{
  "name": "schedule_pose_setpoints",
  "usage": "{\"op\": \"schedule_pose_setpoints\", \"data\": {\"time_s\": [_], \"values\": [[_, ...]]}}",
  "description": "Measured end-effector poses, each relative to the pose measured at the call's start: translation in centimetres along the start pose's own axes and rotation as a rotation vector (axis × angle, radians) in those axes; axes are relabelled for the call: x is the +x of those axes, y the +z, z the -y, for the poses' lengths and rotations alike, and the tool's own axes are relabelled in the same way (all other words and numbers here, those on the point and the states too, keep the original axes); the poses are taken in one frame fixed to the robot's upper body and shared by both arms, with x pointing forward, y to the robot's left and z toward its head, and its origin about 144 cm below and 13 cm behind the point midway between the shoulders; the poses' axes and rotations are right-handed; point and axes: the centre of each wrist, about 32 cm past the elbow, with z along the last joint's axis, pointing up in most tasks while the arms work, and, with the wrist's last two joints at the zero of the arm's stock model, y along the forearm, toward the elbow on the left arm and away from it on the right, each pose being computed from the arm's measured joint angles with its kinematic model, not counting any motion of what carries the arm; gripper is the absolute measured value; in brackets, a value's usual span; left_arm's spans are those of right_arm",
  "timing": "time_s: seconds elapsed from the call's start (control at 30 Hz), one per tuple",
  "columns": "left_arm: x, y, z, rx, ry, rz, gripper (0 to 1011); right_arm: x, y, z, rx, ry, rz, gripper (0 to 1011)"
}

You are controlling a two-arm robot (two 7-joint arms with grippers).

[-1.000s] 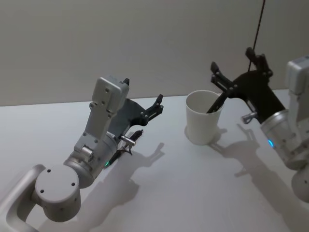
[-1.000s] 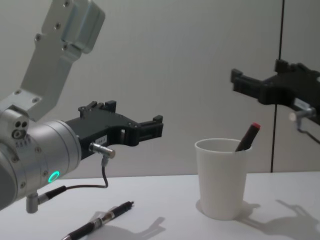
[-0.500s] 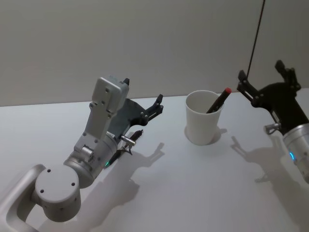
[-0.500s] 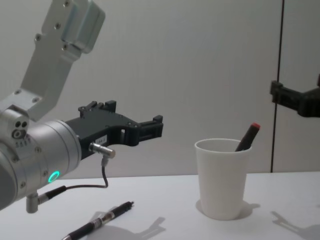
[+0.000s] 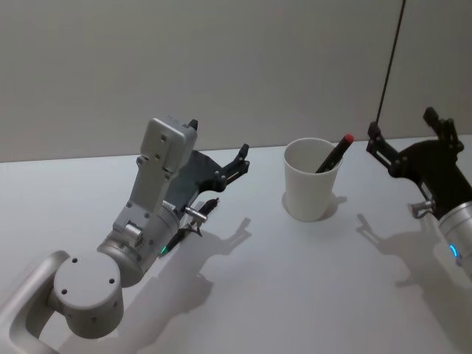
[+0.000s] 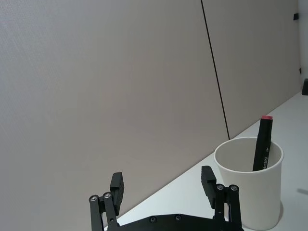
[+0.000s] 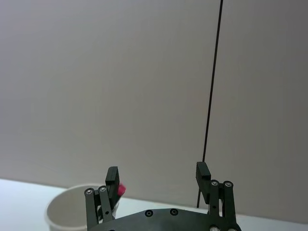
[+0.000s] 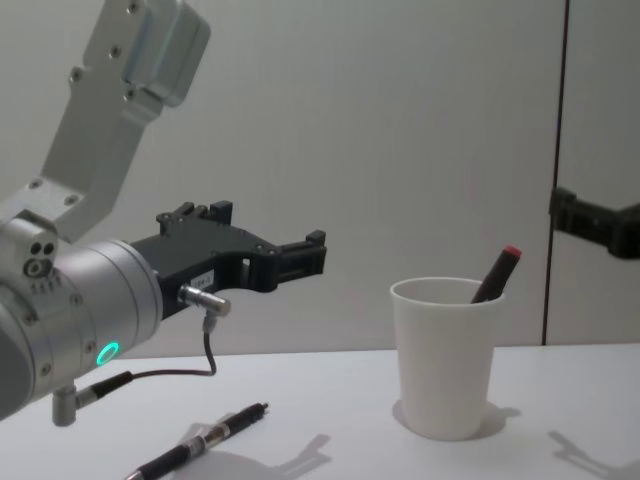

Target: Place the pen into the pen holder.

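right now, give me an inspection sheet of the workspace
surface: white table, matte.
job's things: white paper cup upright; red-capped marker standing inside it, leaning on the rim.
clutter: black pen lying on the table under the left arm.
grippers: left gripper open, empty, above the table left of the cup; right gripper open, empty, right of the cup, apart from it.
cables: thin cable at the left wrist.
surroundings: plain grey wall with a thin dark vertical line.
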Motion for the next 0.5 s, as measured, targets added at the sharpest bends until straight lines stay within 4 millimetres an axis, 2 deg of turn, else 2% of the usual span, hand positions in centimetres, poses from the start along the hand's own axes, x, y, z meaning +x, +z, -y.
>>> {"op": "schedule_pose_setpoints", "data": {"time_s": [0.27,0.5], "values": [[0.0,0.0,0.0,0.000,0.000,0.000,1001,0.0,0.4,1.8,-0.100,0.051,-0.036,1002],[0.0,0.0,0.0,0.000,0.000,0.000,1001,0.0,0.6,2.6,-0.142,0.073,-0.052,1002]]}}
